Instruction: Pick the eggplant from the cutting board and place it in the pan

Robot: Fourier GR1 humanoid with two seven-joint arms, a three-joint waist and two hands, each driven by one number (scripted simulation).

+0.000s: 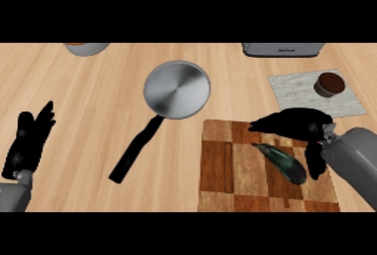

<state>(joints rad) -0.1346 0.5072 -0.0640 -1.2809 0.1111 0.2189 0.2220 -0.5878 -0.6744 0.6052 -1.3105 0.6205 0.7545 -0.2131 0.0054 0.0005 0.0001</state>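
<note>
Head view only. Eggplant (282,163) lying flat on cutting board (243,169), right half, long axis running far-left to near-right, stem end far. Looks smooth, glossy, prob. slippery; light, fairly stiff, curved; best taken across the thick middle, not the tapered stem tip.

Right hand (294,124) at far-right of board, just beyond the eggplant's far end, fingers (267,123) stretched leftward, relaxed and spread, holding nothing; thumb side reaching down along the board's right edge, near-right of the eggplant. Eggplant thus just near of the palm, between fingers and thumb line, contact not evident.

Left hand (29,144) resting at left edge, fingers up and straight, nothing held.

Pan (177,89) on counter (88,99), far-left of board, well apart from eggplant, handle pointing near-left.
</note>
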